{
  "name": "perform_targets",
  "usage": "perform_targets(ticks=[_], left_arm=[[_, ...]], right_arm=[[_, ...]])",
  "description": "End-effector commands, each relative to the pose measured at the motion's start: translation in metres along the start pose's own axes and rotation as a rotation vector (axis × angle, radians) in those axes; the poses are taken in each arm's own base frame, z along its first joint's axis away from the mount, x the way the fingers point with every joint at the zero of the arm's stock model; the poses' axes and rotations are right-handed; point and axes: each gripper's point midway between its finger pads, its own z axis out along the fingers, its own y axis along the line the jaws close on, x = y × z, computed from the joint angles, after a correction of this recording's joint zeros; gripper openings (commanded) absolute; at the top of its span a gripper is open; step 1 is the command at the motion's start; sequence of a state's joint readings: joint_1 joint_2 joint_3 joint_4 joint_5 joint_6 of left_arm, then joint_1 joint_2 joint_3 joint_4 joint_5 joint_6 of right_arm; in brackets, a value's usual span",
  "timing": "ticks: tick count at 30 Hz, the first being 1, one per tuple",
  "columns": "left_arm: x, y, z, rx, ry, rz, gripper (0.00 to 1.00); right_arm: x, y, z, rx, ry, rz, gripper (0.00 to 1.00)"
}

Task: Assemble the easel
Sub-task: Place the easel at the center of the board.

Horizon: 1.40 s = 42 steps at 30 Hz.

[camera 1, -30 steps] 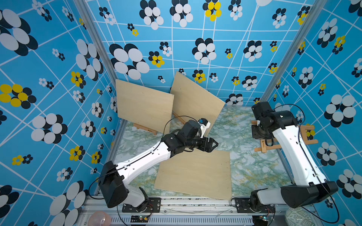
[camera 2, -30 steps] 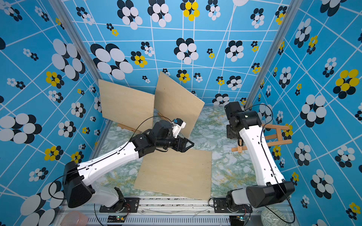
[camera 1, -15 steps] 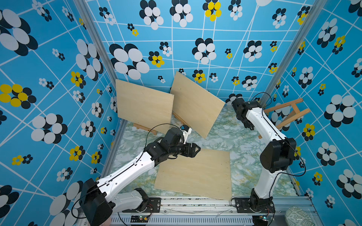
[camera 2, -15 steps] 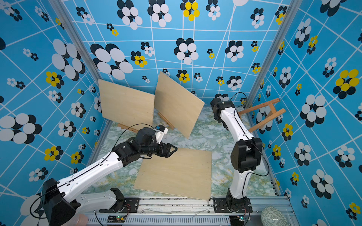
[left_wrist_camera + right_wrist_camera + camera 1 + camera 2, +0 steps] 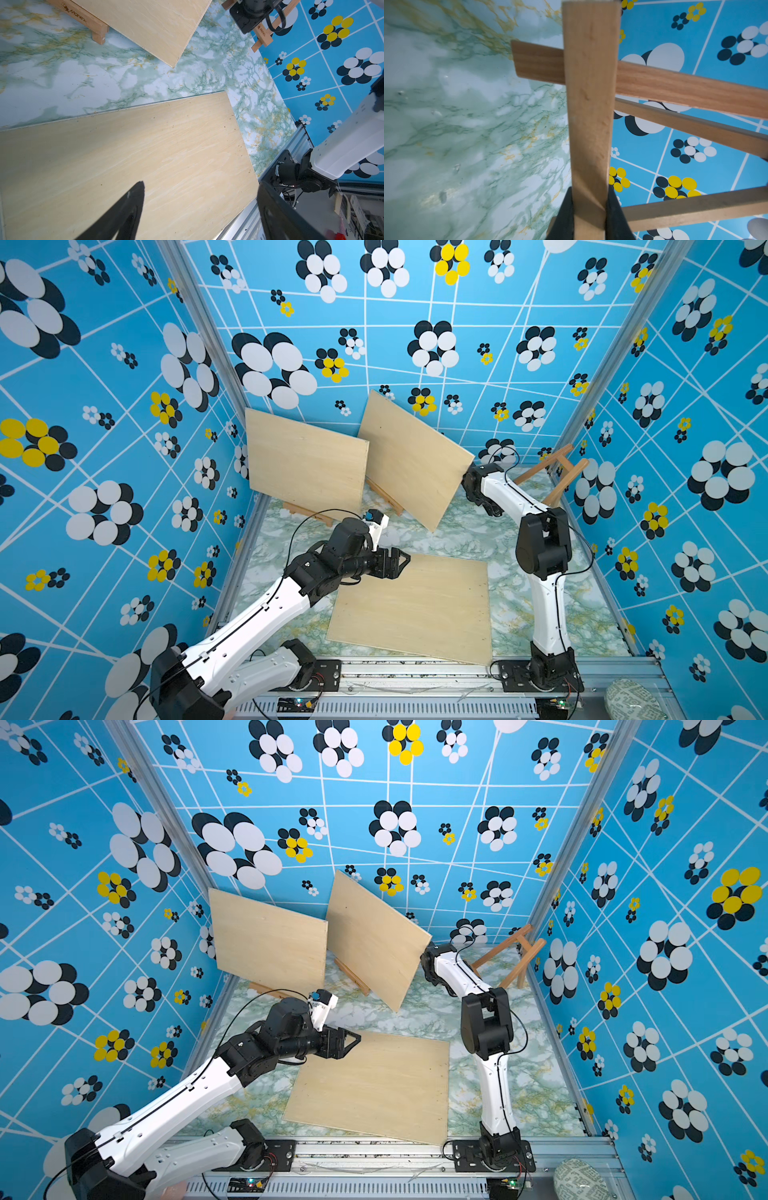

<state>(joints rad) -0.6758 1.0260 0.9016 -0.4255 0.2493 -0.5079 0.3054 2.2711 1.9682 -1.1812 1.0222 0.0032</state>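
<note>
The easel (image 5: 552, 466) is up in the far right corner, tilted, its legs slanting along the right wall; the right gripper (image 5: 589, 207) is clenched on one of its slats (image 5: 589, 104), a black finger (image 5: 564, 214) pressed to each side of the wood; whether the lower leg end touches the table (image 5: 457, 531) I cannot tell.

The left gripper (image 5: 401, 562) hangs with its jaws spread wide and nothing between them, just over the far left corner of the flat board (image 5: 415, 605); that board lies on the marbled table near the front rail, slightly askew.

At the back two more boards stand propped; the left one (image 5: 305, 466) leans towards the left wall on a small stand (image 5: 307, 510); the right one (image 5: 409, 460) is tipped on a corner, with another stand (image 5: 384, 497) behind its lower edge; its right corner sits just beside the right arm's wrist in both top views.
</note>
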Motion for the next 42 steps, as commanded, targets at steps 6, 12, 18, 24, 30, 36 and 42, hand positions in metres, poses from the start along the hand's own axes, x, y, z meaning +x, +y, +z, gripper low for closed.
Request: perform_targets(ticks=[6, 12, 18, 24, 30, 36, 42], left_arm=[[0.003, 0.016, -0.006, -0.033, -0.010, -0.026, 0.87], [-0.003, 0.014, 0.004, -0.016, -0.006, -0.028, 0.87], [-0.006, 0.011, 0.006, 0.003, -0.017, -0.033, 0.87], [-0.005, 0.011, 0.005, 0.005, -0.020, -0.038, 0.87], [-0.003, 0.014, -0.001, -0.012, -0.027, -0.034, 0.87], [-0.001, 0.016, -0.002, -0.017, -0.034, -0.038, 0.87], [-0.002, 0.017, -0.002, -0.018, -0.036, -0.039, 0.87]], right_arm=[[0.007, -0.004, 0.015, 0.057, 0.013, 0.055, 0.00], [0.035, -0.003, 0.022, 0.044, 0.029, 0.099, 0.00], [0.057, -0.003, 0.033, 0.044, 0.063, 0.089, 0.00], [0.059, 0.025, 0.041, 0.047, 0.092, 0.006, 0.00], [0.038, 0.042, 0.033, 0.073, 0.071, -0.041, 0.00], [0.037, 0.053, 0.034, 0.072, 0.078, -0.067, 0.10], [0.043, 0.056, 0.031, 0.062, 0.071, -0.059, 0.42]])
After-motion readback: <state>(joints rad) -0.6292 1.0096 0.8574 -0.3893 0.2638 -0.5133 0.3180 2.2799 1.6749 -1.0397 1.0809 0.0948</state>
